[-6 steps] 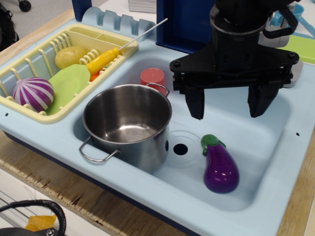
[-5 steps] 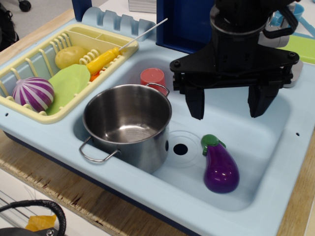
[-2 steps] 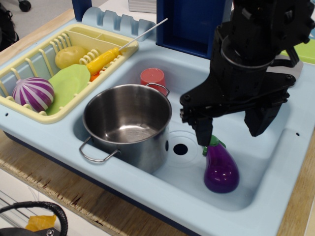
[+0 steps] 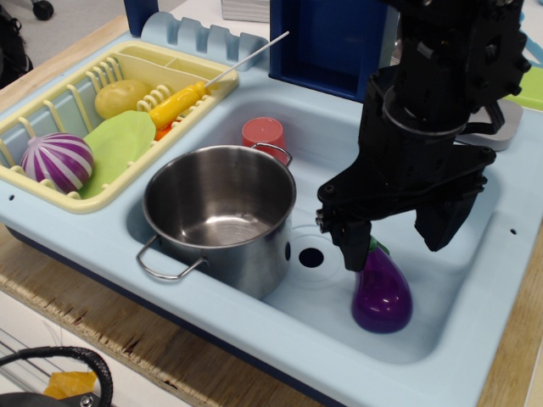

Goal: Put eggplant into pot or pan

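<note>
1. Black fingers point(image 4: 356, 244) of the robot gripper point(image 4: 395, 234) stand spread wide apart at centre right of the frame, gripping nothing; one hangs in front of the green stem end of the glossy purple plastic eggplant point(image 4: 383, 294), the other sits off to the right above the basin, clear of it.
2. Pale blue plastic toy sink point(image 4: 475, 280) fills most of the frame, resting on a wooden table point(image 4: 102, 326) seen along the bottom edge.
3. Yellow plastic dish rack point(image 4: 51, 202) occupies the upper left of the sink unit.
4. Large shiny stainless-steel pot point(image 4: 219, 216) with two wire loop handles stands upright in the left part of the basin, holding nothing.
5. The eggplant lies on the basin floor at lower right of centre, well apart from the pot, just right of the drain hole point(image 4: 310, 257).
6. Purple-and-white striped round onion point(image 4: 57, 161) lies in the rack at far left.
7. Small red plastic cup point(image 4: 263, 133) stands just behind the pot.
</note>
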Tool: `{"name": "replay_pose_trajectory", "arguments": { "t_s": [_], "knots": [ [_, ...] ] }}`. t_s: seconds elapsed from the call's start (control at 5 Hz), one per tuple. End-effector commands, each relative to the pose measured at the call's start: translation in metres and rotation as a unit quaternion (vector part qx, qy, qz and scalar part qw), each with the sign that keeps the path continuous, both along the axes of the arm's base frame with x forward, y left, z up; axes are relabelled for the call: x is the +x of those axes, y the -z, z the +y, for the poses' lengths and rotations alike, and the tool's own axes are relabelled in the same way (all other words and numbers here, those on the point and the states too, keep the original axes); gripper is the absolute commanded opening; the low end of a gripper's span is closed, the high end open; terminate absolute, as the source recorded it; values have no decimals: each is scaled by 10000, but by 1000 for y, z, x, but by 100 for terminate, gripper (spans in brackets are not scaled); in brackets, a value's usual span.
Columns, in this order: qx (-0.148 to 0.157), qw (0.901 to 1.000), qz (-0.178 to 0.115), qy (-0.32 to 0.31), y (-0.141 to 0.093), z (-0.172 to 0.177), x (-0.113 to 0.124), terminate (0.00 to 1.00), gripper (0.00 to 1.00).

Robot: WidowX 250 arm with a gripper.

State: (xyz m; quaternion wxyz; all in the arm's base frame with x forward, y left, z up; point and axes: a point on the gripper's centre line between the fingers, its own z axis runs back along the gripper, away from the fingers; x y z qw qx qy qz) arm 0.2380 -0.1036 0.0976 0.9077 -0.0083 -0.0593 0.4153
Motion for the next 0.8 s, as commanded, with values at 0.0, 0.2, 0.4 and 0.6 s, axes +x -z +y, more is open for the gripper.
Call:
{"name": "replay_pose_trajectory", "arguments": {
  "t_s": [0.0, 0.2, 0.4, 0.6],
  "knots": [
    [-190, 9996, -90, -188, 5, 5, 6, 0, 100],
    [-316, 9989, -73, -345, 14, 7, 5, 0, 100],
    [-395, 9982, -95, -444, 22, 8, 1, 0, 100],
    [-522, 9972, -29, -541, 32, 8, -2, 0, 100]
  ]
}}
